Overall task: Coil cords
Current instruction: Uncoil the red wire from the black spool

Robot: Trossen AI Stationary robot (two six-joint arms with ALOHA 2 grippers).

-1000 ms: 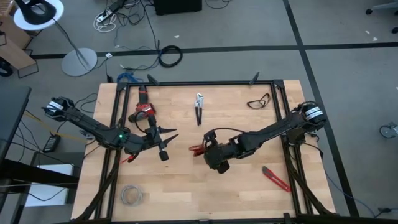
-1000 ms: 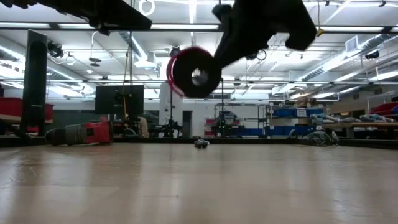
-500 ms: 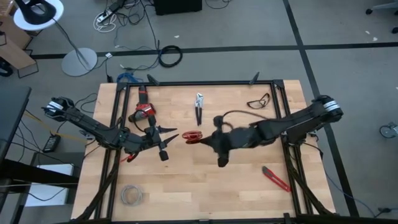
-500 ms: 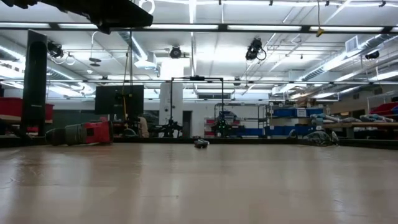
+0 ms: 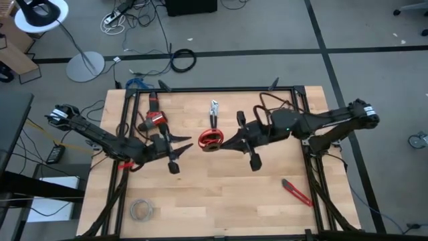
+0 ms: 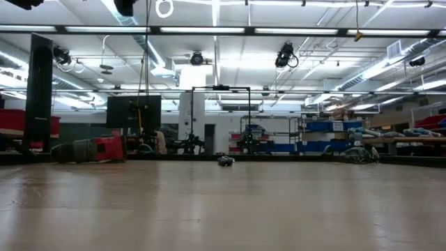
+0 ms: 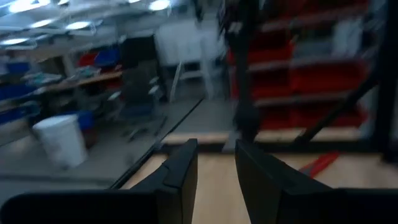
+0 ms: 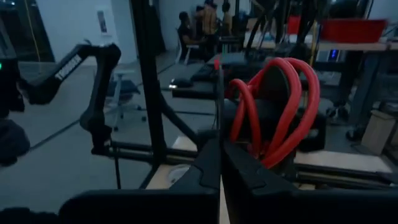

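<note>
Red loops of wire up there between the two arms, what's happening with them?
The right end effector is shut on the red wire, holding its loops in the air above the middle of the wooden table. The left end effector is next to the coil, fingers slightly apart, and grips nothing.

A robotics lab: ceiling strip lights (image 6: 209, 29), red storage bins (image 7: 311, 68), framed workbench (image 5: 221, 194).

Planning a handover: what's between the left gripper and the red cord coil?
Nothing: in the high view only bare tabletop separates the left gripper from the red cord coil, held by the right gripper.
</note>
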